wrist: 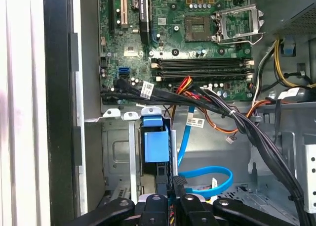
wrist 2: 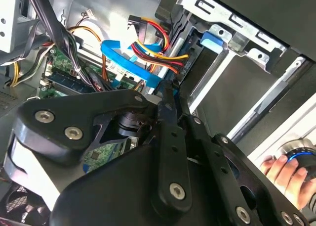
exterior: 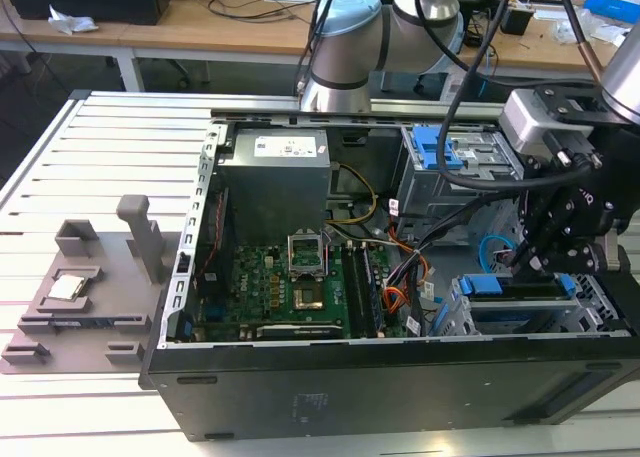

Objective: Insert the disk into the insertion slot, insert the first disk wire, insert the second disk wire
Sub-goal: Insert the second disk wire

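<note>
While the gripper (exterior: pixel 545 262) hangs over the open computer case (exterior: pixel 380 387), the disk (exterior: pixel 520 287) sits in the insertion slot (exterior: pixel 600 312).
Its fingers (wrist: pixel 165 186) are nearly closed just above the disk's blue carrier (wrist: pixel 155 147); most likely they pinch something. A blue cable (wrist: pixel 207 179) loops beside the slot, near the motherboard (wrist: pixel 197 38).

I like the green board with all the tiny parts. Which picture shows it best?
The first wrist view: the green board is seen close and face-on, with its sockets and slots plain. The exterior view shows the board from farther off. The second wrist view catches a small patch beneath black cables.
</note>
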Controlling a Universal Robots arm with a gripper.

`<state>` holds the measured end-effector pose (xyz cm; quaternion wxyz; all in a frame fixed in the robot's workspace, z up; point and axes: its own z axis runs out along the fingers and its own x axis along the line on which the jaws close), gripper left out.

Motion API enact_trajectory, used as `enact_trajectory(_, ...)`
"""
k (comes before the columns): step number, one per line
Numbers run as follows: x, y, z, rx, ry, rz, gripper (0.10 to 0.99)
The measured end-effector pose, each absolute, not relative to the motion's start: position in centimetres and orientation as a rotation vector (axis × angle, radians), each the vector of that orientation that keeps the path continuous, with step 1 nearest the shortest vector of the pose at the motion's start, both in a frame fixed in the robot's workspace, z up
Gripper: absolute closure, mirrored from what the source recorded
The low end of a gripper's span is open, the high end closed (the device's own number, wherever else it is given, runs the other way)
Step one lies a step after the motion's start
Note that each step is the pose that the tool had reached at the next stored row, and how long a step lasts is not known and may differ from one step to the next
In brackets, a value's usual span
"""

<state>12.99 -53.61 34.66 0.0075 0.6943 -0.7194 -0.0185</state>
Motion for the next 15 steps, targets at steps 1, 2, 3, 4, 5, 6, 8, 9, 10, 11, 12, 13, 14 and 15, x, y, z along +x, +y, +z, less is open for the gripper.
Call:
enact_trajectory(1, 13.05, -53.61, 34.61, 2.172, -2.248, -0.058, 0.922)
enact_trajectory(2, 13.08, -53.61, 34.53, 2.173, -2.247, -0.058, 0.922)
enact_trajectory(3, 13.09, -53.63, 34.44, 2.174, -2.246, -0.058, 0.922)
enact_trajectory(4, 13.1, -53.65, 34.4, 2.175, -2.246, -0.058, 0.922)
enact_trajectory(5, 13.1, -53.67, 34.36, 2.175, -2.245, -0.058, 0.922)
enact_trajectory(6, 13.1, -53.7, 34.3, 2.175, -2.245, -0.058, 0.922)
enact_trajectory(8, 13.1, -53.79, 34.13, 2.176, -2.245, -0.059, 0.922)
enact_trajectory(9, 13.1, -53.83, 34.09, 2.176, -2.245, -0.059, 0.922)
enact_trajectory(10, 13.1, -53.89, 34.05, 2.176, -2.245, -0.059, 0.922)
enact_trajectory(11, 13.1, -54.0, 33.99, 2.176, -2.245, -0.059, 0.922)
enact_trajectory(12, 13.1, -54.18, 33.98, 2.176, -2.245, -0.059, 0.922)
enact_trajectory(13, 13.1, -54.21, 33.94, 2.176, -2.245, -0.059, 0.922)
enact_trajectory(14, 13.1, -54.22, 33.87, 2.176, -2.245, -0.058, 0.922)
enact_trajectory(15, 13.1, -54.22, 33.79, 2.176, -2.244, -0.058, 0.922)
